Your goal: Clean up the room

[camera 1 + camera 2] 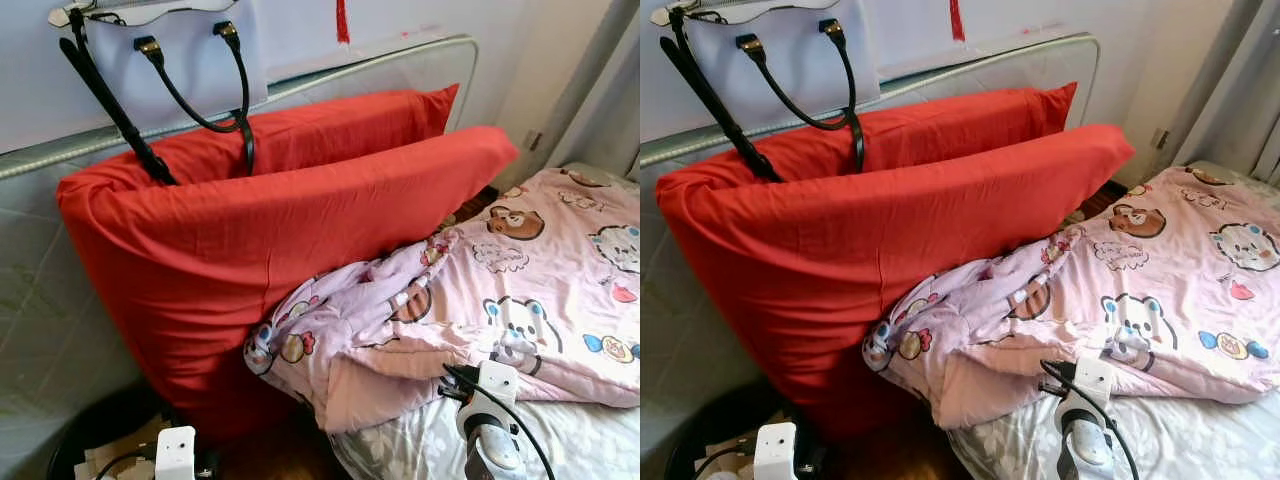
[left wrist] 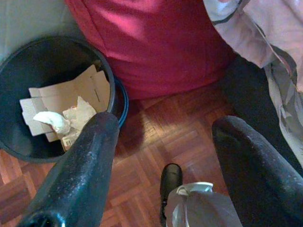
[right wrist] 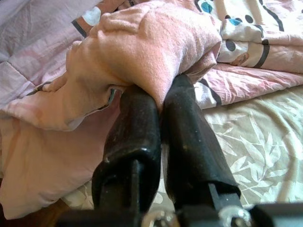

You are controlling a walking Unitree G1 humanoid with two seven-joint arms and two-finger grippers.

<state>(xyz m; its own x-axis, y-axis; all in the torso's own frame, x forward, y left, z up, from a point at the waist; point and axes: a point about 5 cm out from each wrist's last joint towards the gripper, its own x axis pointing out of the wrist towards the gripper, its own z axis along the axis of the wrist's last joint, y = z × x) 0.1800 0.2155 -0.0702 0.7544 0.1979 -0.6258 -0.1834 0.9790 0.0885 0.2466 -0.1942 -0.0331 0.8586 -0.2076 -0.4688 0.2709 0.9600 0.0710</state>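
Quilt [image 1: 520, 290] edge was pinched by right pincer [image 3: 163, 101], near bed [image 1: 590, 440]; left pincer [image 2: 161, 137] spread, idle. Quilt left bunched; tidying judged barely begun.

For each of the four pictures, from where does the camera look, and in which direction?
Left eye view: on the head, looking forward and down at red pillows and the pink quilt; both wrists show at the bottom edge.
Right eye view: same head, same scene.
Left wrist view: on the left arm, looking down along the open left gripper at a black bin on wooden floor.
Right wrist view: on the right arm, looking along the right gripper, shut on the quilt.
Shared: quilt.
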